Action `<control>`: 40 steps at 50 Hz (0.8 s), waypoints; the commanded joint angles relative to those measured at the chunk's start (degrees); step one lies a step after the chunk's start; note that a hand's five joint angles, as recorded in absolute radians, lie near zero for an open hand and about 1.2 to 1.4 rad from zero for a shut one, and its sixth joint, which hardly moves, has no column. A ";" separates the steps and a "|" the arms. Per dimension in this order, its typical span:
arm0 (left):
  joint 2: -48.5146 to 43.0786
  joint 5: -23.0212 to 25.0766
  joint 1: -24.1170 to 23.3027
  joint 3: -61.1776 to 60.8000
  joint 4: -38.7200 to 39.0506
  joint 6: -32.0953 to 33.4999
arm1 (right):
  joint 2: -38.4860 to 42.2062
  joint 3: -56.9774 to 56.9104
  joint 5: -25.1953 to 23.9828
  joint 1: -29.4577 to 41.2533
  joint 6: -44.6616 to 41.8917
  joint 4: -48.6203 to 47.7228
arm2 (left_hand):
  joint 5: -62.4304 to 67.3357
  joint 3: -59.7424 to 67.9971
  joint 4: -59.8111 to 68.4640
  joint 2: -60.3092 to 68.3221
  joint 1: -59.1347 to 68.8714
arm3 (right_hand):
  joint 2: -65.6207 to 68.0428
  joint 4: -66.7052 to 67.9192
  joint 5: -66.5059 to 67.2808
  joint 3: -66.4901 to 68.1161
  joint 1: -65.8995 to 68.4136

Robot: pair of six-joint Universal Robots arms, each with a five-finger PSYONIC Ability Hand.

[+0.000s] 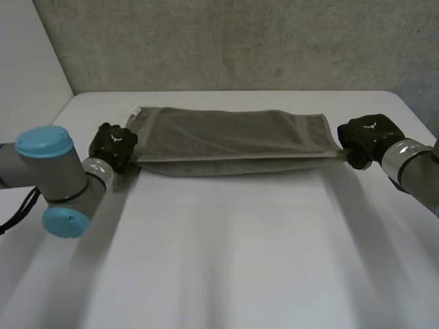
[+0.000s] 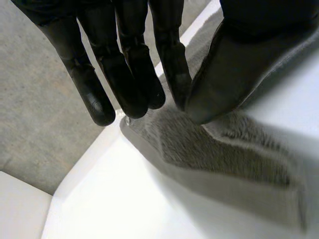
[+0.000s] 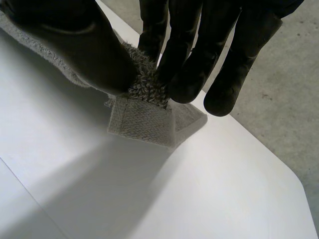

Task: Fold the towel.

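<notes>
The grey rectangular cloth towel point(image 1: 230, 140) lay stretched sideways (long side left to right) over the white surface point(image 1: 226, 260). The left hand point(image 1: 113, 145) pinched one end, the right hand point(image 1: 363, 139) the other.

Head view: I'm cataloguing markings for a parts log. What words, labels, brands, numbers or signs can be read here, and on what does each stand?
No words or numbers can be read.
Left robot hand: a small white winged emblem on its back, no letters.
Right robot hand: the same white emblem, no letters.
Towel: a small white tag at its far corner, too small to read.
</notes>
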 commanded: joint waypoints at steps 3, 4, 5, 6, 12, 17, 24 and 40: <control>1.81 0.75 -0.73 -0.86 -0.38 -0.11 | -0.32 0.99 -0.05 0.34 0.32 -0.10 | 11.47 9.51 9.46 9.41 11.89 | 5.13 3.40 3.86 3.65 4.92; 1.81 0.75 -0.73 -0.86 -0.38 -0.11 | -0.32 0.99 -0.05 0.34 0.32 -0.10 | 11.47 9.51 9.46 9.41 11.89 | 5.13 3.40 3.86 3.65 4.92; 1.81 0.75 -0.82 -1.12 -0.46 -0.11 | -0.32 1.16 -0.05 0.43 0.32 -0.10 | 11.47 9.51 9.46 9.41 11.89 | 5.13 3.40 3.86 3.65 4.92; 1.90 0.75 -0.91 -1.39 -0.46 -0.02 | -0.32 1.16 -0.05 0.43 0.32 -0.10 | 11.47 9.51 9.46 9.41 11.89 | 5.13 3.40 3.86 3.65 4.92; 2.95 1.98 -0.99 -2.09 -0.55 0.15 | -0.41 1.34 -0.05 0.43 0.32 -0.02 | 11.47 9.51 9.46 9.41 11.89 | 5.13 3.40 3.86 3.65 4.92; 6.28 2.42 -0.12 -3.23 -0.90 -0.02 | -1.20 1.34 -0.32 0.34 0.32 0.51 | 11.47 9.51 9.46 9.41 11.89 | 5.13 3.40 3.86 3.65 4.92; 14.10 2.77 1.64 -7.27 -1.60 0.42 | -4.81 2.13 -0.23 -0.19 0.15 2.01 | 11.47 9.51 9.46 9.41 11.89 | 5.13 3.40 3.86 3.65 4.92; 30.47 14.02 2.52 -19.41 -11.80 0.86 | -20.54 7.14 -5.15 -3.18 -3.90 15.37 | 11.47 9.51 9.46 9.41 11.89 | 5.13 3.40 3.86 3.65 4.92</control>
